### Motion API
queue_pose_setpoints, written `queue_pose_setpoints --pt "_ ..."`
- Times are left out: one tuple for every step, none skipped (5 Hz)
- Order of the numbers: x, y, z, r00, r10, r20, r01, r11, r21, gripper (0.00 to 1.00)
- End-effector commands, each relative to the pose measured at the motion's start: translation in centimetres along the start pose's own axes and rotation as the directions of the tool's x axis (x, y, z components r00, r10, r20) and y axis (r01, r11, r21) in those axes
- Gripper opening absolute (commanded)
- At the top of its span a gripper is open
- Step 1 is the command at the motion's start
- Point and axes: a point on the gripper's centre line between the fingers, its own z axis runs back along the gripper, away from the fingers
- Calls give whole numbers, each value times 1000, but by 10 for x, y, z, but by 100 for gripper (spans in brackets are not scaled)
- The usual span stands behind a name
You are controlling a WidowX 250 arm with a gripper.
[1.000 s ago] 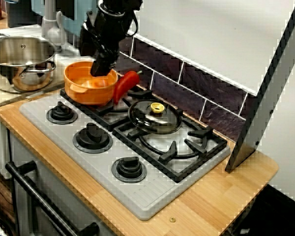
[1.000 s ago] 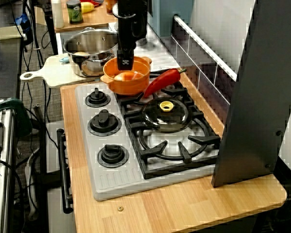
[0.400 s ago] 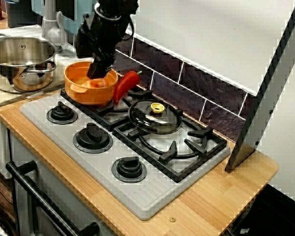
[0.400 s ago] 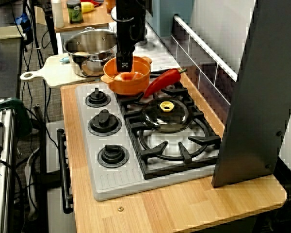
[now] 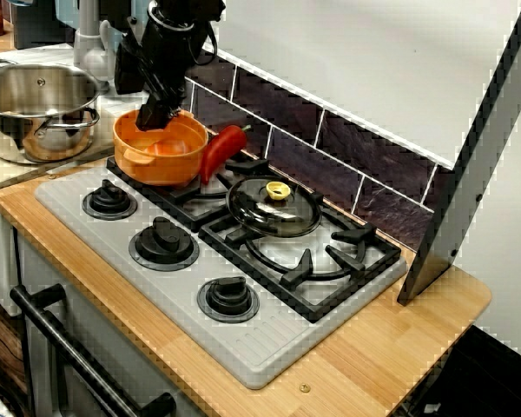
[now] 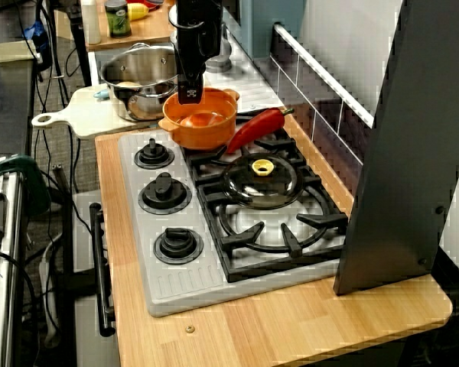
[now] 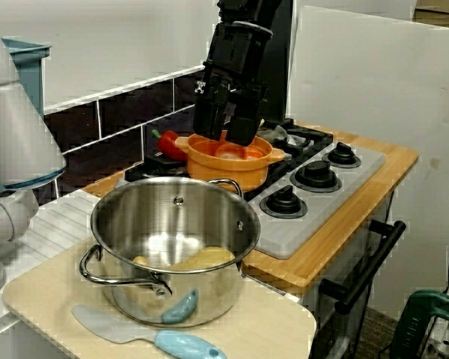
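Gripper [image 7: 224, 139] over the orange pot [image 5: 161, 161], toward its far-left rim. In the view past the steel pot [image 7: 217, 288] the fingers [image 7: 242, 123] stand well apart, nothing between them. The tips hang at rim height; contact with the rim cannot be told.

Orange pot sits on the far-left burner of the stove [image 5: 156, 287]. Something pale orange lies inside it, not identifiable.

Pepper [image 5: 221, 152] sits just right of the pot, leaning on its wall. Lid [image 5: 273, 208] lies on the next burner to the right. Steel pot is left of the stove, on a board [image 7: 269, 329].
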Motion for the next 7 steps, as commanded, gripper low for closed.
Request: queue_pose_setpoints --pt "-5 33 3 997 79 11 -79 997 13 100" --pt "-4 37 0 996 92 8 -92 996 8 100" --pt "-2 33 -4 995 97 1 -97 995 12 100" --pt "0 30 -6 995 103 -13 -103 995 6 100" --pt "5 28 -4 994 106 -35 -106 994 -10 100" --pt "6 30 -2 992 113 -49 -115 993 -23 100" --pt "4 29 -7 991 118 -64 -120 993 -22 100"
